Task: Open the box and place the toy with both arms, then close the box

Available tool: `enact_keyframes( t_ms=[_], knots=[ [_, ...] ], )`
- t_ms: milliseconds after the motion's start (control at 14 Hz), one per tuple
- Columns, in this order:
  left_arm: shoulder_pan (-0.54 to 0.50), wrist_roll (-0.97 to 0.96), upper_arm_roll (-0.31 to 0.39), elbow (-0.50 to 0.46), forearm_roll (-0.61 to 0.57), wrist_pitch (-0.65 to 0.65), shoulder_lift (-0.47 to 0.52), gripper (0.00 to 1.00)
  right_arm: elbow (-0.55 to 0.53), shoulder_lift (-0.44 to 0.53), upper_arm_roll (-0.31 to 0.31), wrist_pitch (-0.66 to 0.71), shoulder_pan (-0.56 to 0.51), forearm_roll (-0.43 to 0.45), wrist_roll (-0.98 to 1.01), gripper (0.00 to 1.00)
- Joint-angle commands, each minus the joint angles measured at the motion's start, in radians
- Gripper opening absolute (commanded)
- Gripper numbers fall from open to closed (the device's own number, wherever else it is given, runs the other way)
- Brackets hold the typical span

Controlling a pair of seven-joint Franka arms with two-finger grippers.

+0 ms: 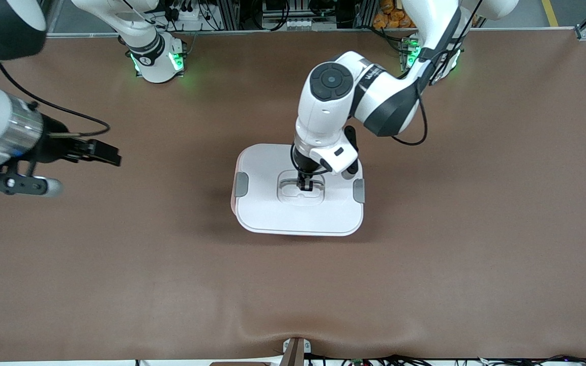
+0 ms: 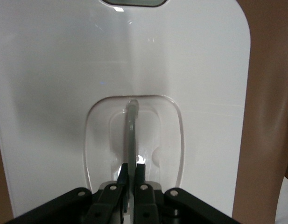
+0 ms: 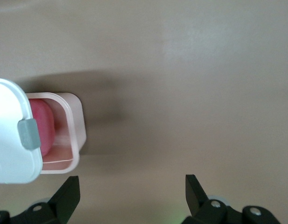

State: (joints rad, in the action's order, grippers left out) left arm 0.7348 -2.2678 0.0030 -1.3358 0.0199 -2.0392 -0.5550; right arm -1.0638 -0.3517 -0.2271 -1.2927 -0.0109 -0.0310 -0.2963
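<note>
The white lid (image 1: pixel 299 203), mid-table, hangs by its handle (image 2: pixel 130 135) from the pinching left claw (image 1: pixel 305 184), half-covering the pink box (image 3: pixel 73 135) with the toy (image 3: pixel 41 126) inside, apparently for closing; the right claw (image 3: pixel 129 196) moves spread over the table's right-arm end.

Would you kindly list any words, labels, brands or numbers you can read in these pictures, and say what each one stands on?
No text can be read.
Dark lettering on the left arm near its wrist: too small to read.
The lid and the box: no label or marking in view.

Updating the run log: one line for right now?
left gripper: shut on lid handle | lid: above box | toy: inside | right gripper: open, moving
</note>
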Motion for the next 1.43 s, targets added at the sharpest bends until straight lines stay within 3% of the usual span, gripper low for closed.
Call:
enact_keyframes(
  t_ms=[0,715,1359],
  knots=[
    [0.041,-0.042,0.023,0.038,-0.037,-0.009,-0.048,0.00,-0.025,0.059,0.046,0.026,-0.004,-0.001,0.094,1.00],
    [0.115,-0.090,0.037,0.030,-0.078,-0.033,-0.072,0.00,-0.102,0.157,0.221,0.036,-0.001,0.000,0.286,1.00],
    [0.112,-0.087,0.034,0.029,-0.117,-0.026,-0.080,0.00,-0.363,0.339,0.242,-0.062,0.005,0.000,0.287,1.00]
  ],
)
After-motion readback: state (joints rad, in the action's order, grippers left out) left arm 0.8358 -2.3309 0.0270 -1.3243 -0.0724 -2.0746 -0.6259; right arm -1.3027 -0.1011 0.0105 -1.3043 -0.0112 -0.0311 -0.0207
